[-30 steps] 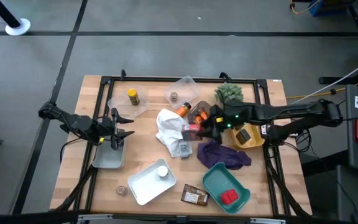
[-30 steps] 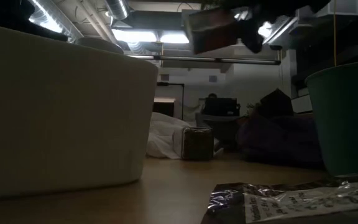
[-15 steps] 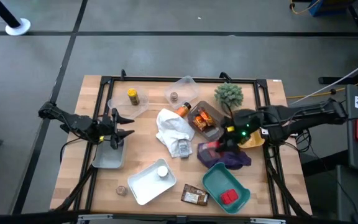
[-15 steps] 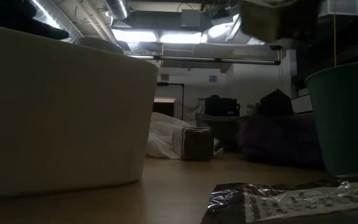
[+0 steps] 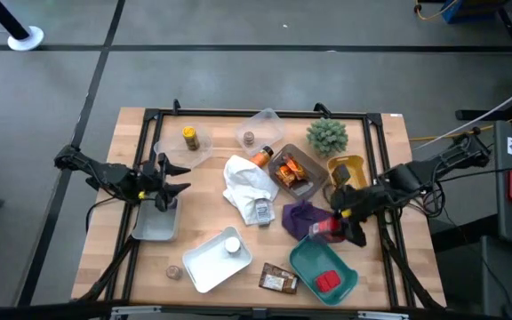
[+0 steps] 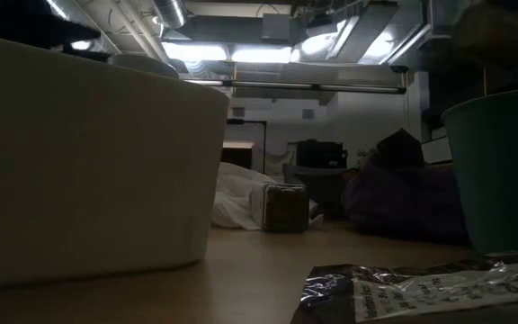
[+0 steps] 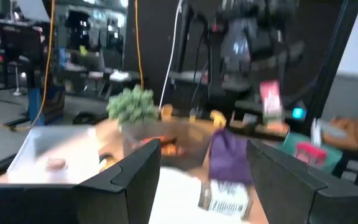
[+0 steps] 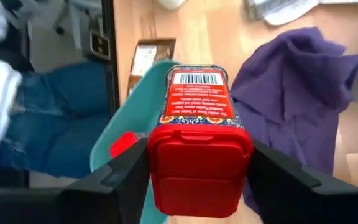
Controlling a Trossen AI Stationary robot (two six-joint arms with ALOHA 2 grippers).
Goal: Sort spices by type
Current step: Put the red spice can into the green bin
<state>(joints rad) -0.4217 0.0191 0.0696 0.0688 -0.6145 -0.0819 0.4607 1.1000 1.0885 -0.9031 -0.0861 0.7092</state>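
Wooden table [image 5: 212, 191] framed by a black rail, grey floor all around. Near the right edge, right gripper [image 5: 334, 228] clamped on a red spice box [image 5: 325, 228], fingers [image 8: 291, 180] pressed to both its sides, hanging over the far rim of a teal tray [image 5: 302, 258]. Inside that tray, a second red box [image 5: 328, 282]. Just left of the held box, a purple cloth [image 5: 305, 216]; far of it, a yellow tray [image 5: 348, 166] and a green spiky plant [image 5: 327, 134]. At table centre, a white cloth [image 5: 247, 182] beside a clear tray of orange packets [image 5: 292, 172]. Far left, a yellow jar [image 5: 189, 137]. Near edge, a brown packet [image 5: 277, 281] and a white tray [image 5: 210, 265] holding a white-capped jar [image 5: 232, 245]. At the left side, left gripper [image 5: 169, 180] with fingers [image 7: 132, 180] apart, hovering above a grey tray [image 5: 154, 227].
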